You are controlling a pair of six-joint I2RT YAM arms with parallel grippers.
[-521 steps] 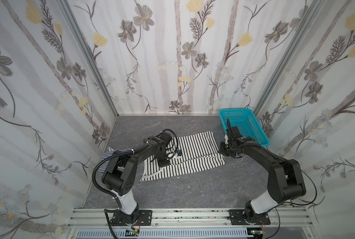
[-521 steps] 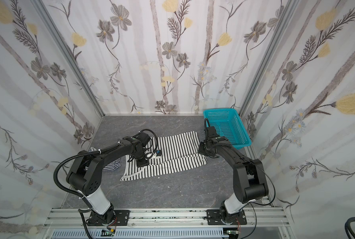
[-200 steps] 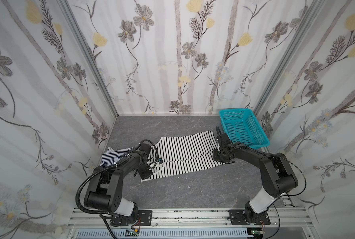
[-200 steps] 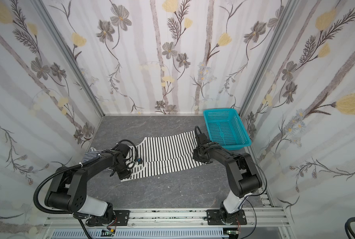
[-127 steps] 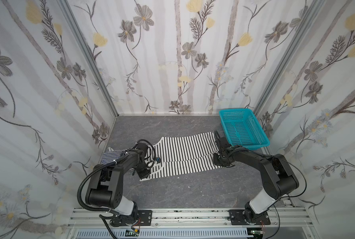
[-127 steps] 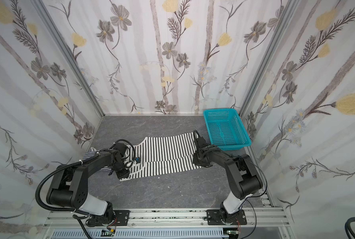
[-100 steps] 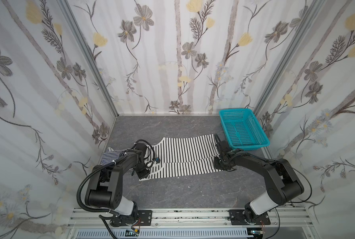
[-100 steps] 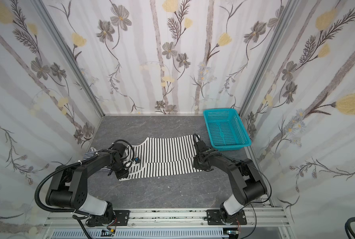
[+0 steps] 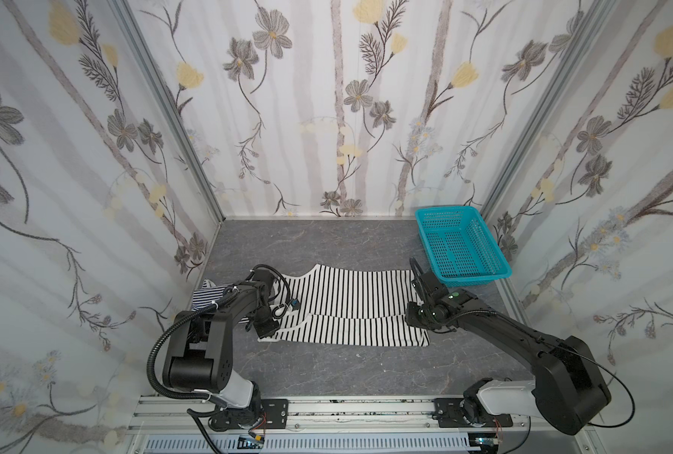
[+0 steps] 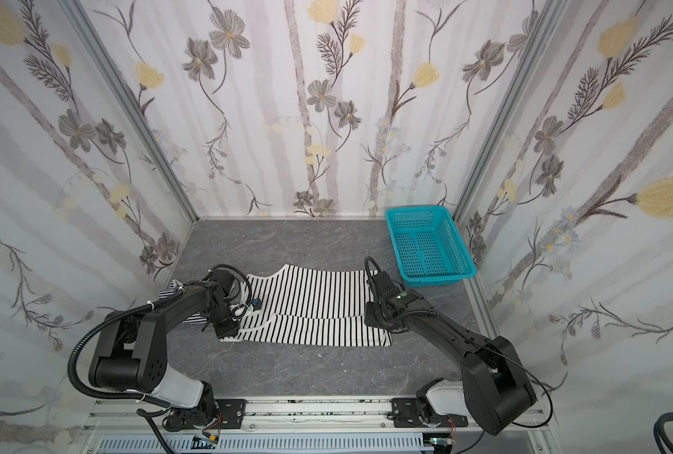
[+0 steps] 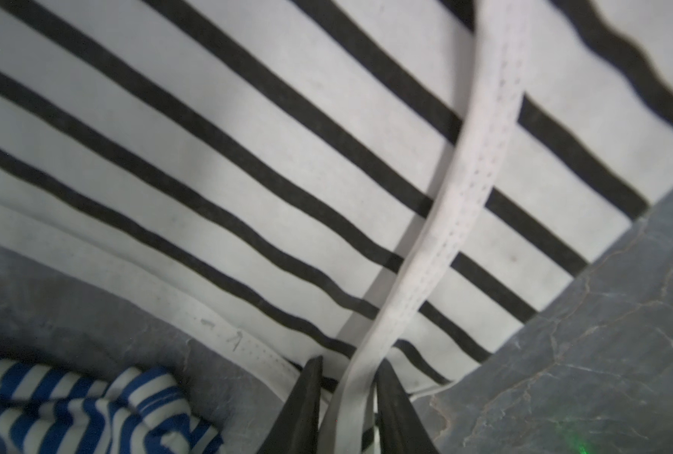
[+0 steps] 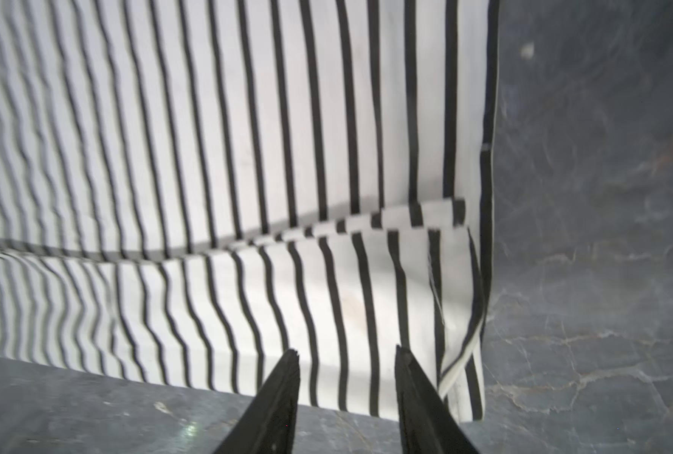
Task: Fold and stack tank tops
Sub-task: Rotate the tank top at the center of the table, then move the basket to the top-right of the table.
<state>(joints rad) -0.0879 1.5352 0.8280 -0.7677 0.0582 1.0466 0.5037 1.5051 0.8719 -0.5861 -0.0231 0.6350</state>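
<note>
The white tank top with black stripes (image 9: 350, 298) (image 10: 319, 298) lies flat across the grey table in both top views, its near strip folded over onto the rest. My left gripper (image 9: 266, 328) (image 11: 348, 361) is at the strap end, shut on a white strap (image 11: 460, 220) of that top. At the hem end my right gripper (image 9: 413, 318) (image 12: 346, 353) hovers open over the folded corner, with nothing between its fingers. The navy-and-white tank top (image 9: 209, 298) (image 11: 91, 408) lies bunched at the left, partly behind my left arm.
A teal perforated basket (image 9: 460, 245) (image 10: 429, 243) stands at the back right, just beyond my right wrist. Flowered walls close in the table on three sides. Bare grey table (image 9: 346, 369) runs along the front, ending at the rail.
Both arms drew the white top's edge toward the front and laid it as a folded strip. The right gripper has opened and let go of the hem; the left still holds the strap.
</note>
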